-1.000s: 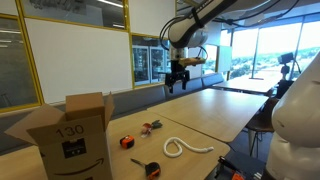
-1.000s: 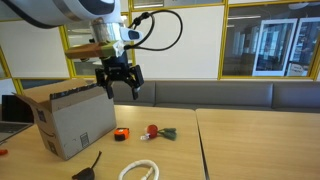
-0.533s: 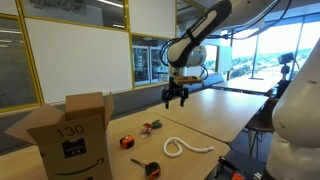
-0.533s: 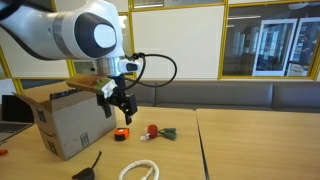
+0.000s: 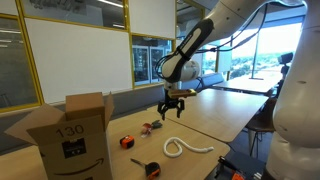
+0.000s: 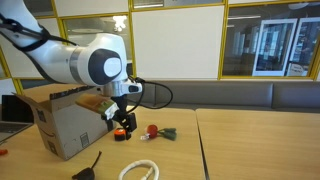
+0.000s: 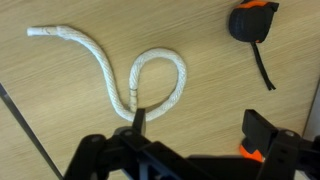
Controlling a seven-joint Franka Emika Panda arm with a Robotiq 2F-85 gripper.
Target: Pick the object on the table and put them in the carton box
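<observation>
Ext. views show carton box; wrist: gripper spread above rope.

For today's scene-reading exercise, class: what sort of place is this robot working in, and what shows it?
Most likely an office or meeting area, not a home: long wooden tables, glass partitions in yellow frames, and a padded bench along the wall.

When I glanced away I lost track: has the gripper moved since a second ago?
Yes. The gripper has dropped toward the table, from above the top of the cardboard box to below it.
</observation>
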